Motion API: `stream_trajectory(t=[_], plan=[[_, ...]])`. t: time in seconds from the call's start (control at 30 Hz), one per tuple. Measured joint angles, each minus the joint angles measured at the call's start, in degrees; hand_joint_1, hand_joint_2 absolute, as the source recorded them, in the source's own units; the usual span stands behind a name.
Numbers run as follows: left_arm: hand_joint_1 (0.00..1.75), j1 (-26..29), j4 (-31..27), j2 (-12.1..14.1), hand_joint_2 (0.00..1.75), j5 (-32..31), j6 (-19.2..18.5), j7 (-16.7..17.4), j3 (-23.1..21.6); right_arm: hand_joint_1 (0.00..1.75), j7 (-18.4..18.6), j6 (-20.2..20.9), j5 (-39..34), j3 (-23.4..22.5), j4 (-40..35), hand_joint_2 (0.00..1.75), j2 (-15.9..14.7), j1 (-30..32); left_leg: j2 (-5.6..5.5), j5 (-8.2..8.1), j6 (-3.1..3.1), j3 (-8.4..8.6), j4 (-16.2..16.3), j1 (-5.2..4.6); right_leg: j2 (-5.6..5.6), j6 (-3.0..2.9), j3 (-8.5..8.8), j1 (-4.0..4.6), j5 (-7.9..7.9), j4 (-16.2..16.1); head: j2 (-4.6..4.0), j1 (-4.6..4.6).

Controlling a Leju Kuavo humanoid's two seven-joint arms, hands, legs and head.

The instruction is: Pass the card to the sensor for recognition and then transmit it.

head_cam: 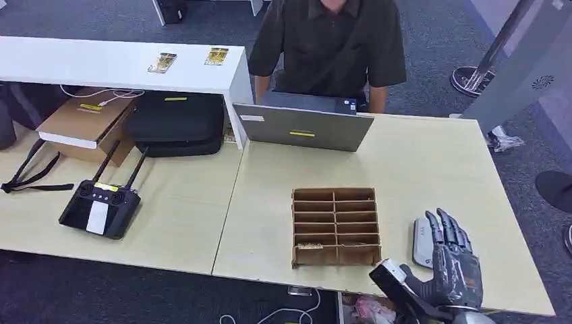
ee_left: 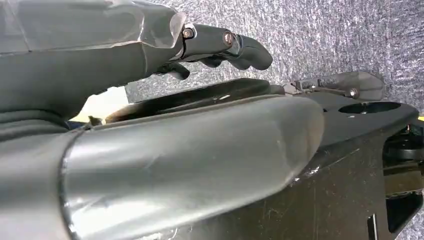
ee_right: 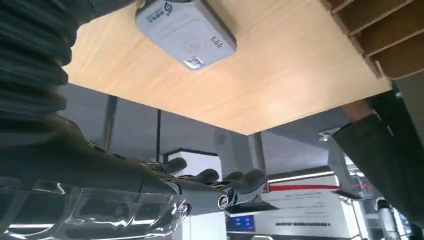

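Observation:
The grey card sensor (head_cam: 421, 244) lies flat near the table's front right edge, and shows close up as the sensor (ee_right: 186, 29) in the right wrist view. My right hand (head_cam: 450, 260) hovers just right of it with fingers straight and spread, palm empty; the fingers (ee_right: 220, 179) hold nothing. Two yellowish cards (head_cam: 162, 62) (head_cam: 216, 56) lie on the white shelf at the back left. My left hand (ee_left: 215, 45) hangs beside my body over grey carpet, fingers loosely bent and empty.
A wooden slotted box (head_cam: 335, 226) stands mid-table, left of the sensor. A grey laptop (head_cam: 302, 126) is open at the far edge, with a person (head_cam: 330, 40) seated behind it. A black controller (head_cam: 100, 208), a cardboard box (head_cam: 88, 123) and a black case (head_cam: 175, 121) occupy the left table.

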Motion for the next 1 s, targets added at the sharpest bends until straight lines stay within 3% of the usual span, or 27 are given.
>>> stream_trajectory(t=[0.4,1.0], plan=[[0.00,0.0,0.0,0.7,0.00,-0.7,-0.9,0.0,0.1,0.00,-0.3,-0.5,-1.7,2.3,2.3,1.75,-2.3,-0.1,0.00,0.00,0.00,0.00,0.0,0.00,0.00,0.00,-0.01,0.00,0.00,0.0,0.00,0.00],[0.00,0.0,0.0,1.1,0.00,-0.7,-1.5,-0.5,0.9,0.00,-3.5,-0.9,-3.8,6.3,7.7,1.75,-2.4,-2.6,0.00,0.00,0.00,0.00,0.0,0.00,0.00,0.00,0.00,0.00,0.00,0.0,0.00,0.02]])
